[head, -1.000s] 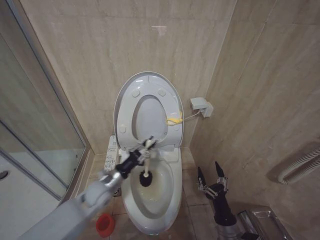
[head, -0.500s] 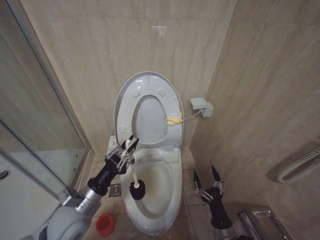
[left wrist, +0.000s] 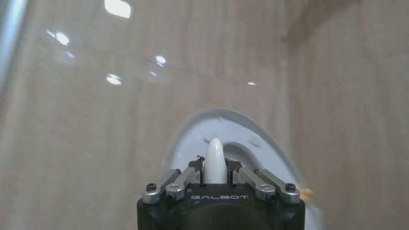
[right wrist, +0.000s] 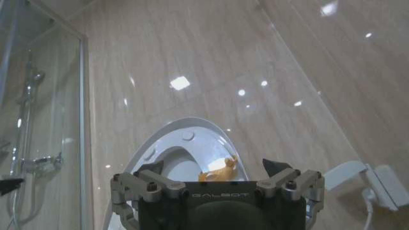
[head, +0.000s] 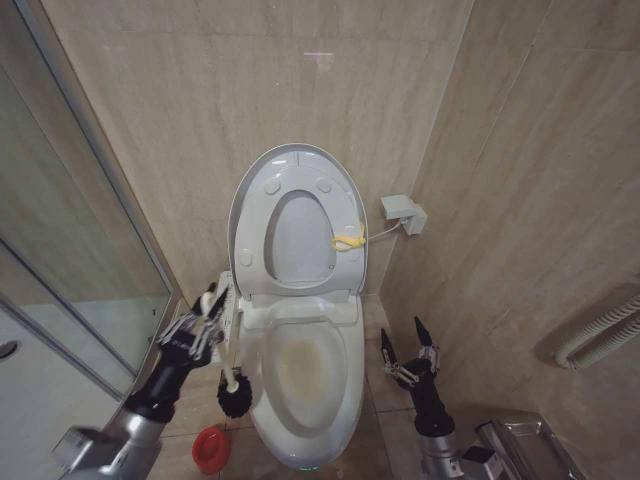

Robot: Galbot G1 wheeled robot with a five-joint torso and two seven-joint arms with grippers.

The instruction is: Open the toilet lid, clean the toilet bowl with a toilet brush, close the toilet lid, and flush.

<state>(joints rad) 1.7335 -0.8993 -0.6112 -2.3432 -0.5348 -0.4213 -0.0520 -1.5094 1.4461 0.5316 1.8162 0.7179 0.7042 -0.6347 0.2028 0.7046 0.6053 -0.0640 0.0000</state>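
The toilet lid stands raised against the back wall, with the seat ring up in front of it and a yellow loop at its edge. Below, the toilet bowl is exposed, showing a brownish-yellow stain. My left gripper is beside the bowl's left rim, shut on the toilet brush handle. The dark brush head hangs outside the bowl, above the red holder cup. My right gripper is open, low to the right of the bowl. The lid also appears ahead of it.
A glass shower screen closes off the left side. The button panel runs along the bowl's left. A white wall box sits right of the lid. A metal fixture and a hose occupy the lower right.
My left gripper has carried the brush out of the bowl, leftward and up beside it, near the red holder cup. The right gripper has crept slightly.
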